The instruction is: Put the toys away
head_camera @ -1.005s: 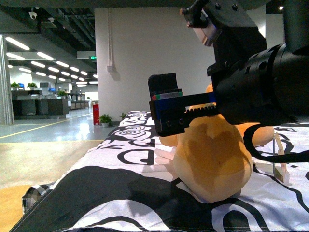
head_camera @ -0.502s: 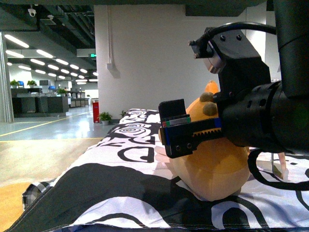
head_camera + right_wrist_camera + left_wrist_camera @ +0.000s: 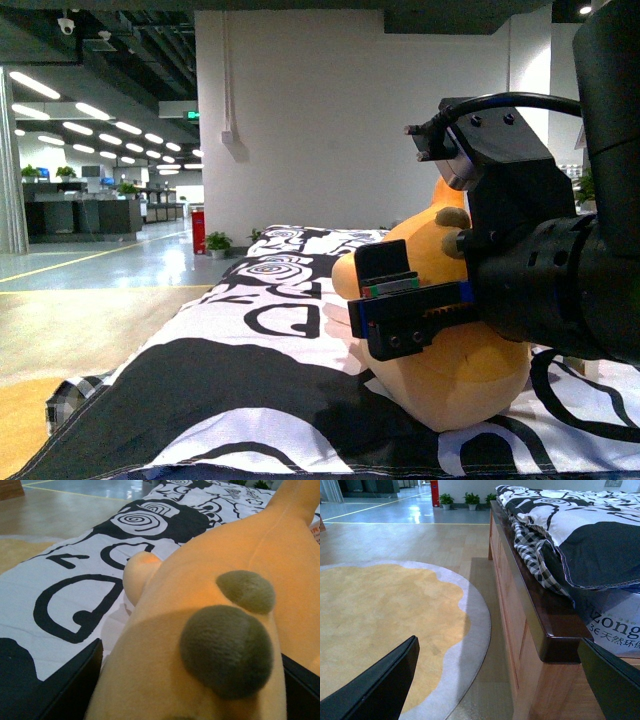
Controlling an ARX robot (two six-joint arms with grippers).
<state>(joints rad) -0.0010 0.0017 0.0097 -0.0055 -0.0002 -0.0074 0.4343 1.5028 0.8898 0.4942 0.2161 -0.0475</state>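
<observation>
front view shows a big bright hall [image 3: 100,225] with long ceiling lights [image 3: 90,115] and a white wall [image 3: 300,120]. a bed [image 3: 230,300] with a black and white cover [image 3: 250,370] fills the low part. the orange plush toy [image 3: 470,370] lies on the cover, near the front edge. the right hand [image 3: 400,305] is at the toy, spread wide. right wrist view shows the toy between its fingers [image 3: 55,685], with two dark round spots [image 3: 227,650] on it. left wrist view shows the left hand [image 3: 497,680] spread, holding nothing, over a round yellow rug [image 3: 380,610] beside the wooden bed frame [image 3: 540,625].
</observation>
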